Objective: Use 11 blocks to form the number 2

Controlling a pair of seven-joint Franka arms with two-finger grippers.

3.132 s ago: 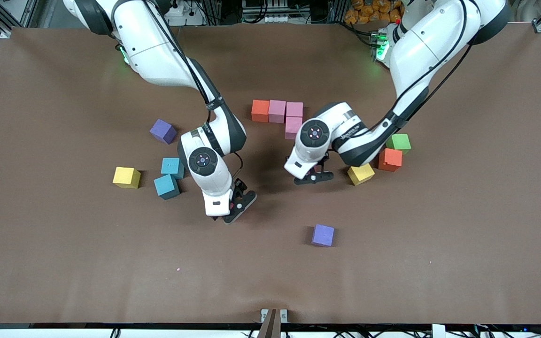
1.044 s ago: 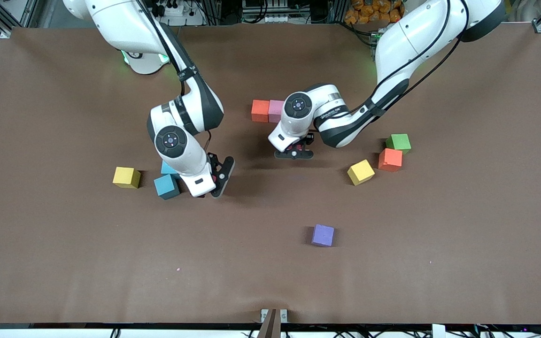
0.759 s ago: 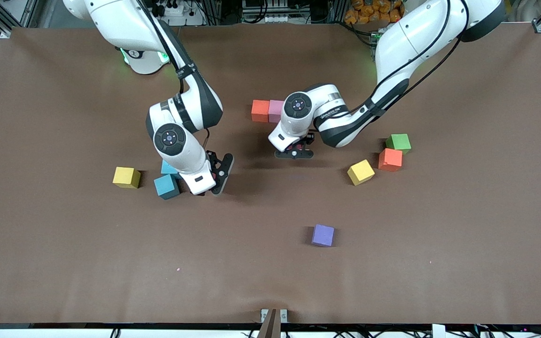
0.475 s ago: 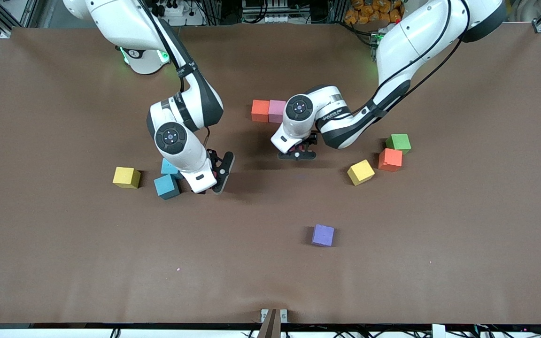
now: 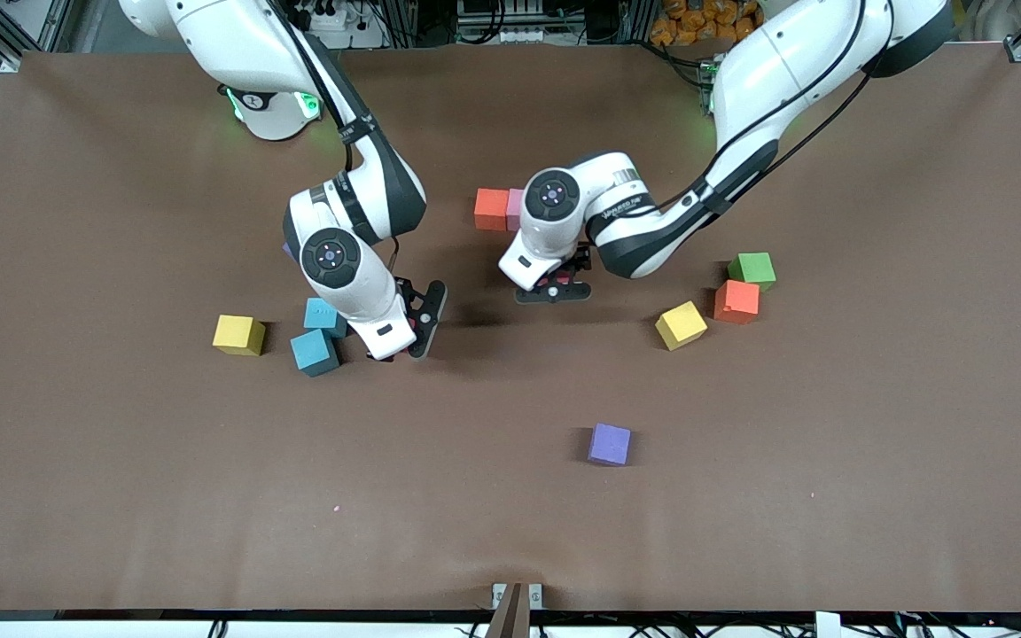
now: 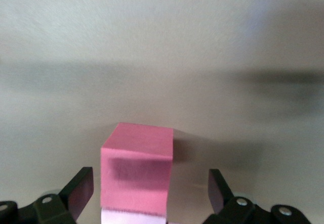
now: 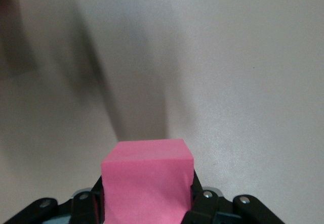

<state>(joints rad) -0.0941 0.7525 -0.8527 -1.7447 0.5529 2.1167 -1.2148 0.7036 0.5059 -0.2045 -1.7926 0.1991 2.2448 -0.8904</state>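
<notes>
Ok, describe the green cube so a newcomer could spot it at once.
On the brown table, look toward the left arm's end, where three cubes sit close together. The green cube is the one farthest from the front camera, right beside the orange cube. No other cube is green.

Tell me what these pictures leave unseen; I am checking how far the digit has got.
- Front view: the left arm's wrist covers the blocks beside the orange block; only a sliver of a pink block shows.
- Front view: the right gripper hides its pink block, which shows only in the right wrist view.
- Left wrist view: the pale block is cut off by the picture's edge.
</notes>
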